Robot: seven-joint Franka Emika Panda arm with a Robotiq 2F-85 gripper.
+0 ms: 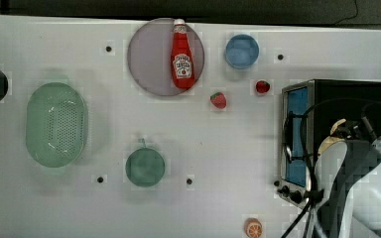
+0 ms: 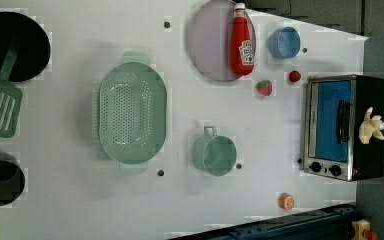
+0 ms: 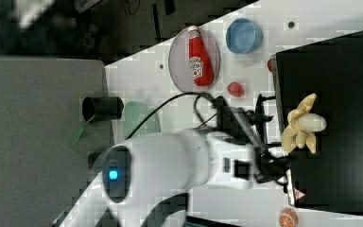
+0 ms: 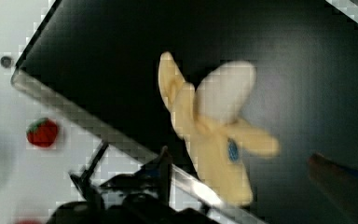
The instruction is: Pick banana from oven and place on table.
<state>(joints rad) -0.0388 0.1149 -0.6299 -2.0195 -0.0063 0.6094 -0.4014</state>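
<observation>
The pale yellow banana point(image 3: 302, 127), half peeled with its strips splayed, lies on the black top of the oven point(image 3: 340, 71). It also shows on the oven top point(image 2: 372, 95) in the left view as the banana point(image 2: 371, 126). In the wrist view the banana point(image 4: 214, 126) sits between my two dark fingers, which stand wide apart on either side of it, so the gripper point(image 4: 251, 175) is open and holds nothing. In the right view the gripper point(image 3: 276, 161) hangs at the oven's front edge, beside the banana's peel end. In the top view my white arm covers most of the banana point(image 1: 335, 130). The white table point(image 1: 203, 139) spreads around the oven point(image 1: 347, 94).
A ketchup bottle point(image 1: 182, 55) lies on a purple plate point(image 1: 149, 59), with a blue bowl point(image 1: 241, 51) and two strawberries point(image 1: 218, 100) nearby. A green colander point(image 1: 56, 124) and a green cup point(image 1: 145, 167) stand in the top view's left half. An orange slice point(image 1: 253, 228) lies near the oven's knobs.
</observation>
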